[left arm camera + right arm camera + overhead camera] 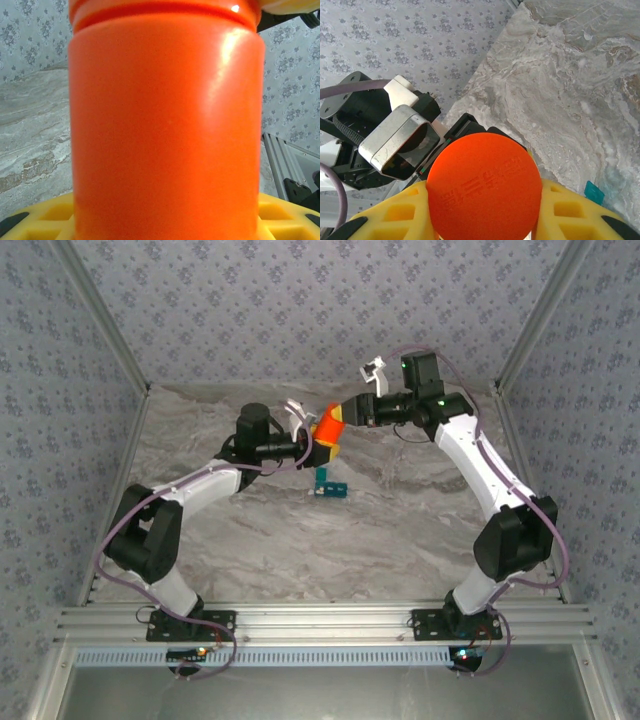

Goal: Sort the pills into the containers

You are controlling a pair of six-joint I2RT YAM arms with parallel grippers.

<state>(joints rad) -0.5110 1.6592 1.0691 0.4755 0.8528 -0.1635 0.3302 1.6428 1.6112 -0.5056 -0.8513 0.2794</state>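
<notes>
1. Top view: the left gripper is clamped on the smooth, cylindrical orange bottle, which it holds above the marble-veined table. The right gripper is closed on the bottle's top. The small rectangular teal box lies on the table nearby.
2. Left wrist: yellow moulded fingers flank the glossy bottle wall.
3. Right wrist: yellow fingers pinch the round, embossed cap. A corner of the teal box peeks out beside them.

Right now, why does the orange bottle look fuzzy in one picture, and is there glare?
Left wrist view: the orange bottle sits close to the lens, soft, with a glare streak upper right. Right wrist view: its cap is sharper, raised lettering visible.
</notes>
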